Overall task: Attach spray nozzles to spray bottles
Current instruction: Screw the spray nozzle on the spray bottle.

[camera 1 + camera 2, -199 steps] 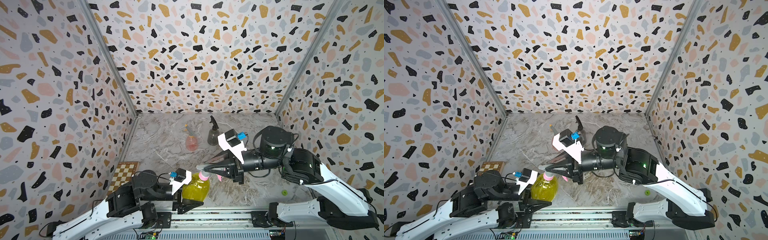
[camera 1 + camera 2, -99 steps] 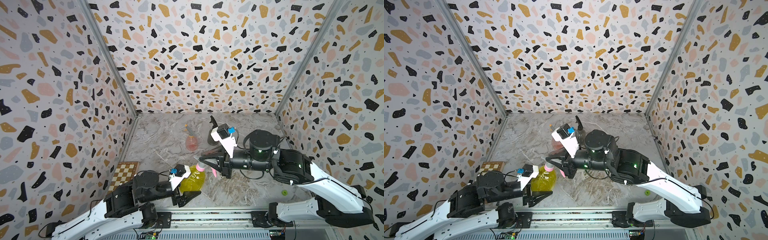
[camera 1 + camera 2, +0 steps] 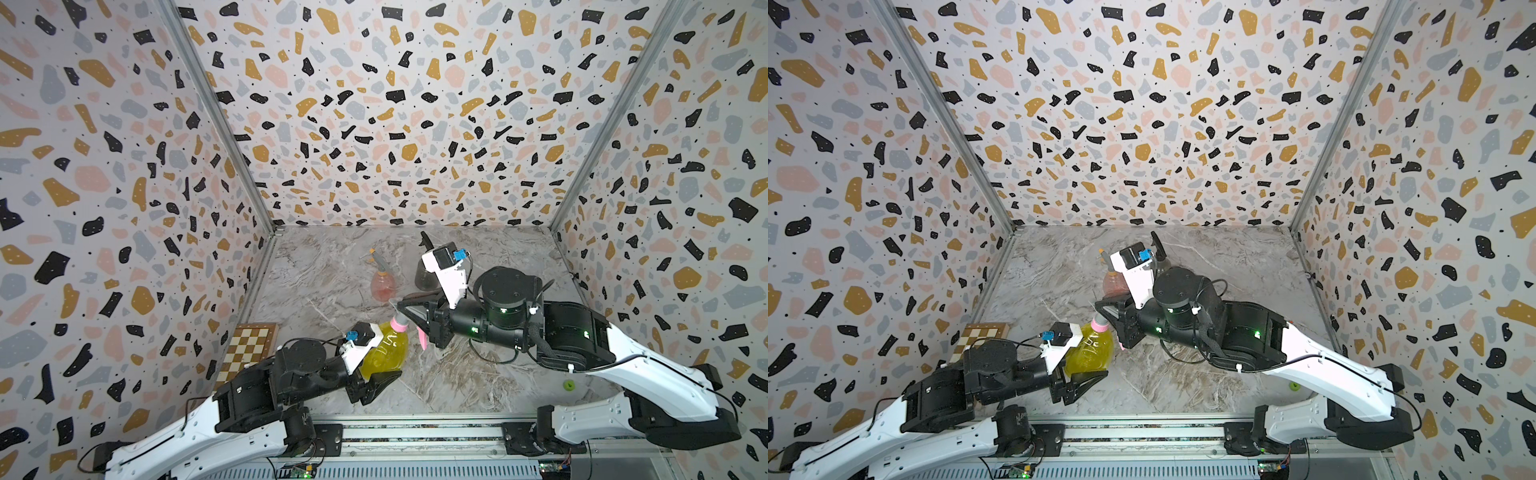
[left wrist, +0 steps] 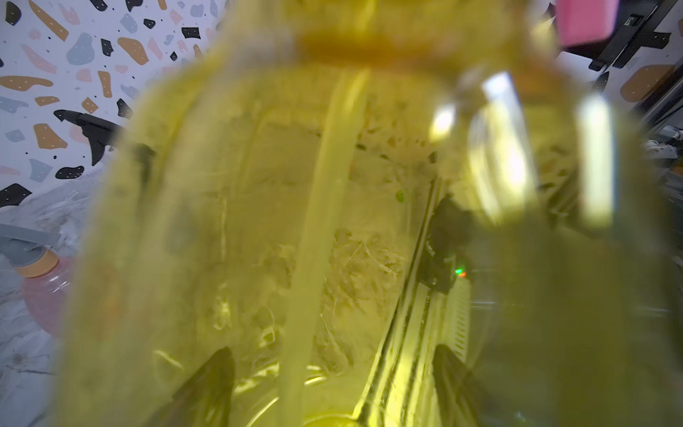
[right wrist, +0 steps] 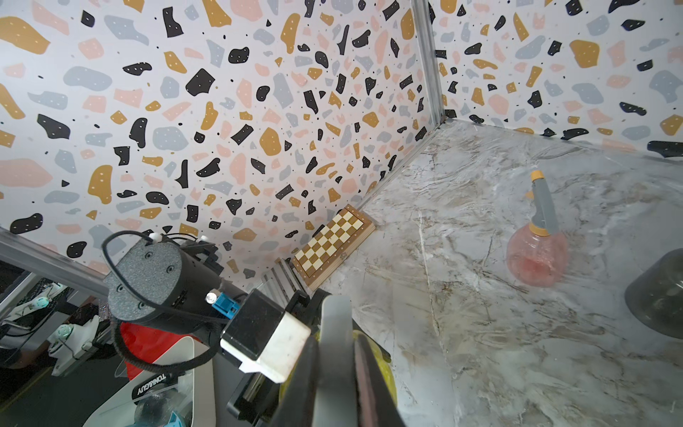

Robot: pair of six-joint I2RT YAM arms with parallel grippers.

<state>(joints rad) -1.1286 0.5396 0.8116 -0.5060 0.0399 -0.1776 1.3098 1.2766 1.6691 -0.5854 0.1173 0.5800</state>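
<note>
My left gripper (image 3: 384, 365) is shut on the rounded yellow spray bottle (image 3: 384, 349), which leans with its neck toward the right arm. In the left wrist view the yellow spray bottle (image 4: 332, 222) fills the frame, a dip tube (image 4: 321, 222) runs inside it, and dark fingers (image 4: 207, 388) press its sides. My right gripper (image 3: 405, 309) is shut on the grey-and-pink spray nozzle (image 3: 398, 324), whose pink collar sits on that bottle's neck. In the right wrist view the jaws clamp the nozzle's grey head (image 5: 336, 351).
At the back stand a pink bottle (image 3: 383, 286) with a grey-and-orange nozzle (image 3: 378, 259) and a dark grey bottle (image 3: 424, 278) with a black nozzle (image 3: 426, 241). A chessboard (image 3: 249, 349) lies by the left wall. A small green thing (image 3: 568, 384) lies front right.
The right arm has swung left and toward the back with the nozzle. The yellow bottle has moved slightly away from the front edge with it. Both grips have held.
</note>
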